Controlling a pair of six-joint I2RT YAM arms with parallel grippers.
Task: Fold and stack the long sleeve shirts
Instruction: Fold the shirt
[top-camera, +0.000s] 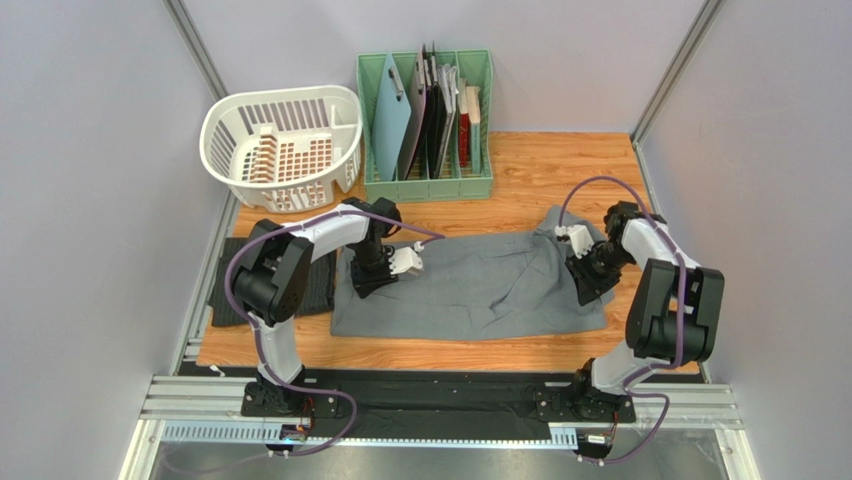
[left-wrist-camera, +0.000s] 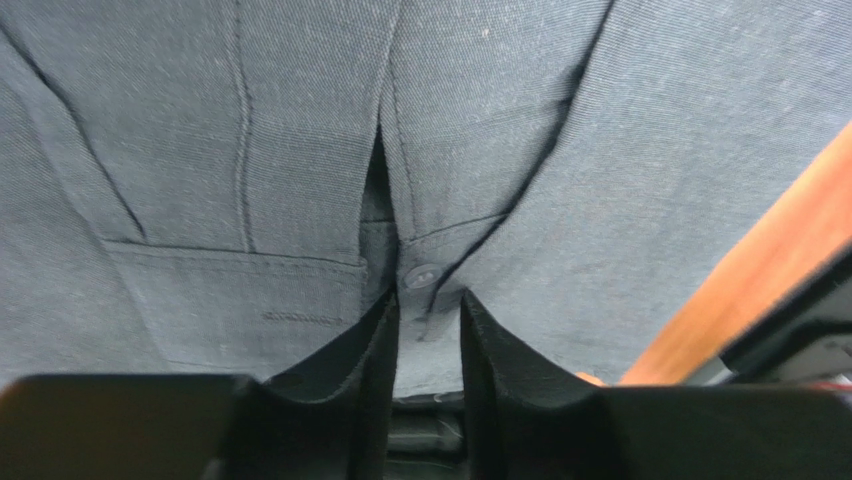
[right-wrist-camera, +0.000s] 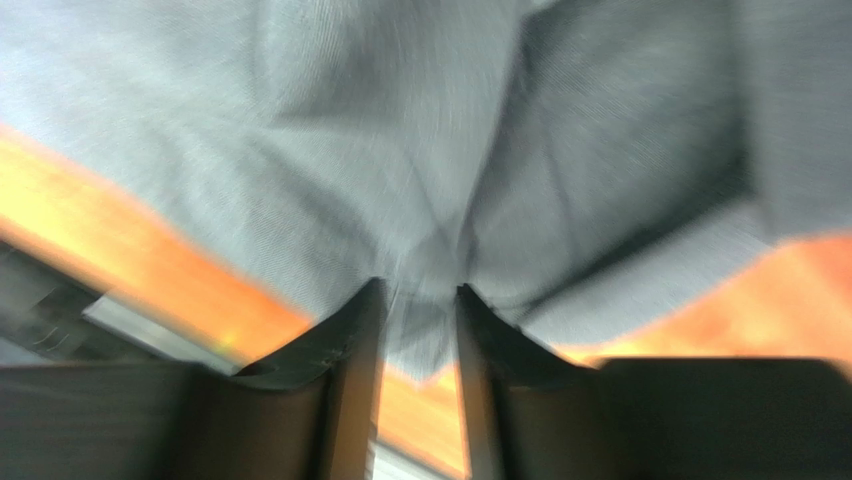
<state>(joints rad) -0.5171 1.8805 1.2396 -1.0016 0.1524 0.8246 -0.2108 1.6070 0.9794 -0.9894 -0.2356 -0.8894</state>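
Left gripper (top-camera: 364, 282), seen from above, is down on the left end of the grey shirt (top-camera: 470, 285), and at this height I cannot tell how its jaws stand. The shirt lies spread and creased across the middle of the wooden table (top-camera: 560, 165), its long side running left to right. At its right end the right gripper (top-camera: 592, 290) is down on the cloth in the same way. The dark charcoal shirt (top-camera: 222, 300) lies flat at the left edge of the table, partly under the left arm and just beside the grey one. On the far side stand a white basket (top-camera: 280, 145) and, to its right, a green file rack (top-camera: 425, 130) holding boards and folders. In the left wrist view the left gripper (left-wrist-camera: 428, 345) is partly open on the grey shirt (left-wrist-camera: 300, 130), with the front strip lying between its fingers (left-wrist-camera: 365, 350) just below a button (left-wrist-camera: 420, 275); a chest pocket (left-wrist-camera: 240, 300) lies to the left, and a band of table (left-wrist-camera: 740, 290) shows on the right. The right wrist view is blurred, yet the right gripper (right-wrist-camera: 420, 340) shows its jaws close together with a corner of the grey shirt (right-wrist-camera: 400, 150) loose beneath them, at the cloth's edge over the table (right-wrist-camera: 130, 270).
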